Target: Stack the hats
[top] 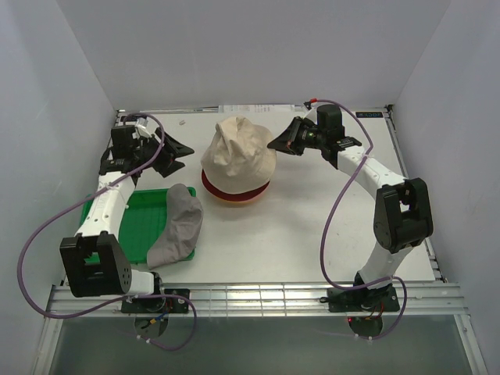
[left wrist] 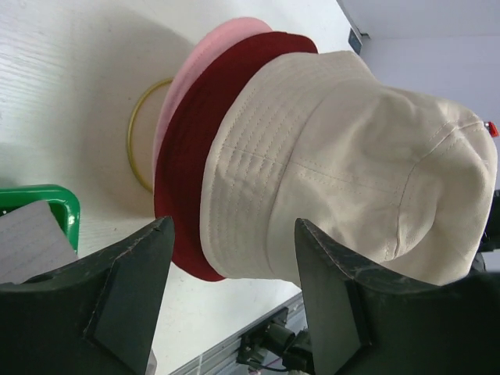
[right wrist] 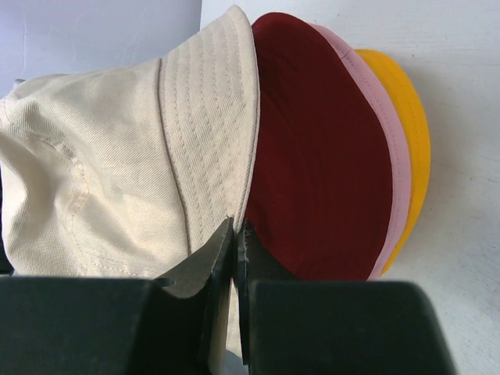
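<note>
Five hats in all. Nearest the arm bases, the grey hat lies flopped over the right edge of the green tray, part on the tray and part on the bench. Beyond it, mid-bench, the other four sit stacked: the yellow-orange hat lowest, then the pink hat, the dark red hat, and the cream hat on top with its crown creased. A gold wire ring shows under the stack. Just left of the stack the left end effector hangs with fingers wide apart, holding nothing. On the far right side the right end effector has its fingers pressed together at the edge of the cream hat's brim; whether fabric is pinched between them I cannot tell
</note>
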{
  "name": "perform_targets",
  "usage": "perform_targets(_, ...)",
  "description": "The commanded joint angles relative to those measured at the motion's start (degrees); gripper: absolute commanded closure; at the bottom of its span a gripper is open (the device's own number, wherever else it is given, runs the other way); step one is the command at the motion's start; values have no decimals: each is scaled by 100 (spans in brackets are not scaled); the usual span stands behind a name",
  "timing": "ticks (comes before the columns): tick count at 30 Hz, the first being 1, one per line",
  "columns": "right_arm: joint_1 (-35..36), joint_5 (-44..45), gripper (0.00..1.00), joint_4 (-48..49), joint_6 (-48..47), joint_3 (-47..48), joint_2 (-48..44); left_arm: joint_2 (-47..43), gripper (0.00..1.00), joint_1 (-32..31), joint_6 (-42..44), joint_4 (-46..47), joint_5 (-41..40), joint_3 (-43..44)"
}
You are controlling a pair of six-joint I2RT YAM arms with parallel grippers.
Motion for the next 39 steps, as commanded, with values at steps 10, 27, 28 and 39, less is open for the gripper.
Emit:
perform_targets(10,-26,-149,92,301,-10,-80,-14,93,25,95,-1401,3251,1098,-1495)
perform_targets(27,-35,-176,92,441,86,-150,3,857,27,-264,-1956,4333,869,-1777)
perform_targets(28,-26,-176,92,441,86,-150,3,875,27,-291,-1973,4377,852,-1786)
perform_targets(39,-35,-184,92,494,95,-256,-23,832,31,-300,-2237,4755,790,-1927)
